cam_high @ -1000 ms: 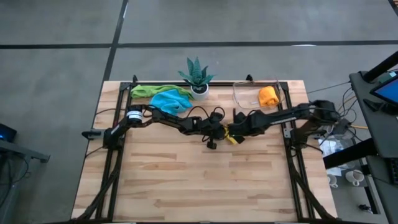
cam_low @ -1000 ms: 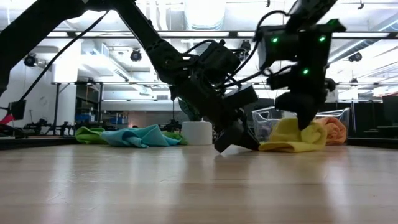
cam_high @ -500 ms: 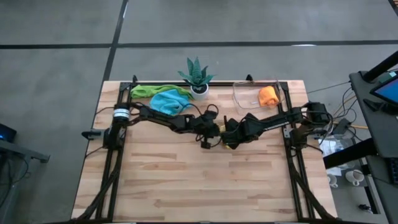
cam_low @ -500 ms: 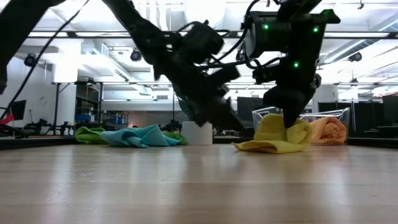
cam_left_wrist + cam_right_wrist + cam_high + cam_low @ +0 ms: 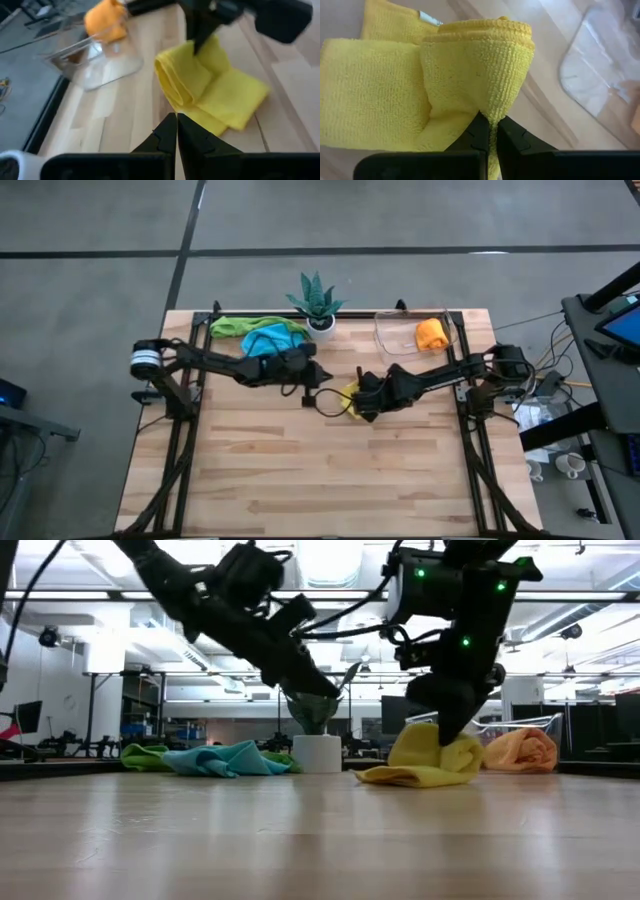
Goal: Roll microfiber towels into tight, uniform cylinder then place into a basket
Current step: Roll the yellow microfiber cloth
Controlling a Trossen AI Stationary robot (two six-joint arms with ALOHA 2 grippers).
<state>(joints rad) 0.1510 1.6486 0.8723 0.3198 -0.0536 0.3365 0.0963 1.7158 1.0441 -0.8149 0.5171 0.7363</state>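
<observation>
At frame centre the right gripper (image 5: 354, 404), jaws pinching the half-rolled yellow towel (image 5: 349, 396), risks unrolling it if the fold slips

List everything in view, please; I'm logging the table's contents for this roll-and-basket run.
Yellow towel: one, half rolled, table centre, pinched by the right gripper.
Orange towel: one, rolled, inside the basket.
Basket: one, clear plastic, far right of the table.
Blue towel: one, crumpled, far left.
Green towel: one, crumpled, beside the blue one.
Potted plant: one, green, white pot, far edge.
Left gripper: shut, raised off the table, empty.
Right gripper: shut on the yellow towel.
</observation>
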